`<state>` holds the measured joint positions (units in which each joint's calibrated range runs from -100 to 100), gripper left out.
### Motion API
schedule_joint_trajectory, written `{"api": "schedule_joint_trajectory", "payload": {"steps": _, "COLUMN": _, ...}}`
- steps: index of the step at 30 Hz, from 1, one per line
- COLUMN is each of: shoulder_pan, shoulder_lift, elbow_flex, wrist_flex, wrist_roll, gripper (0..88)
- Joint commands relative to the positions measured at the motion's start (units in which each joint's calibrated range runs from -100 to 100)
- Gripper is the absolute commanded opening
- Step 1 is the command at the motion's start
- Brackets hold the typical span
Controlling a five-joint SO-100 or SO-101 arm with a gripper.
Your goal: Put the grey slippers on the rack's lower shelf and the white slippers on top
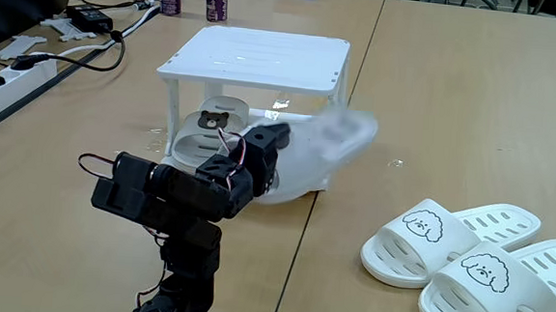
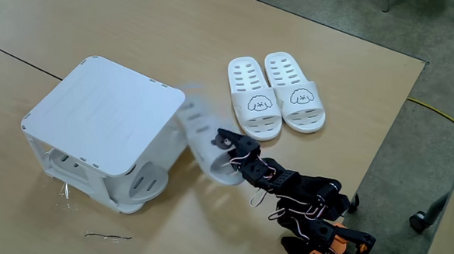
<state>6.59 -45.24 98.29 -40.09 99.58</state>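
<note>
Now the fingers (image 1: 275,166) clench a blurred grey slipper (image 2: 204,140) beside the rack (image 1: 255,58); its mate (image 1: 207,132) occupies the lower shelf (image 1: 176,155). It should slide in level, clearing the post.

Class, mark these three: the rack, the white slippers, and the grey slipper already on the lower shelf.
the rack (image 1: 255,56): a fixed view, slatted top.
the white slippers (image 2: 276,93): a fixed view, between the puppy faces.
the grey slipper (image 1: 205,137): a fixed view, its strap below the bear badge.
</note>
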Motion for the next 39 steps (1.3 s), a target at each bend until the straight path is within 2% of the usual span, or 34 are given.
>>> {"api": "schedule_joint_trajectory", "payload": {"steps": 1, "shoulder_pan": 2.4, "shoulder_lift": -3.2, "elbow_flex": 0.8, "wrist_flex": 3.1, "wrist_roll": 0.4, "gripper": 0.7}}
{"api": "schedule_joint_trajectory", "payload": {"steps": 4, "shoulder_pan": 2.0, "shoulder_lift": -5.3, "elbow_flex": 0.8, "wrist_flex": 4.0, "wrist_roll": 0.4, "gripper": 0.7}}
{"api": "schedule_joint_trajectory", "payload": {"steps": 9, "shoulder_pan": -0.9, "shoulder_lift": -14.5, "elbow_flex": 1.1, "wrist_flex": 14.6, "wrist_roll": 0.4, "gripper": 0.7}}
{"api": "schedule_joint_trajectory", "payload": {"steps": 18, "shoulder_pan": -10.3, "shoulder_lift": -14.1, "elbow_flex": 1.1, "wrist_flex": 14.9, "wrist_roll": 0.4, "gripper": 0.7}}
{"api": "schedule_joint_trajectory", "payload": {"steps": 26, "shoulder_pan": -10.5, "shoulder_lift": -5.4, "elbow_flex": -3.2, "wrist_flex": 14.2, "wrist_roll": 0.4, "gripper": 0.7}}
{"api": "schedule_joint_trajectory", "payload": {"steps": 39, "shoulder_pan": -10.5, "shoulder_lift": 17.6, "elbow_flex": -30.1, "wrist_flex": 14.2, "wrist_roll": 0.4, "gripper": 0.7}}
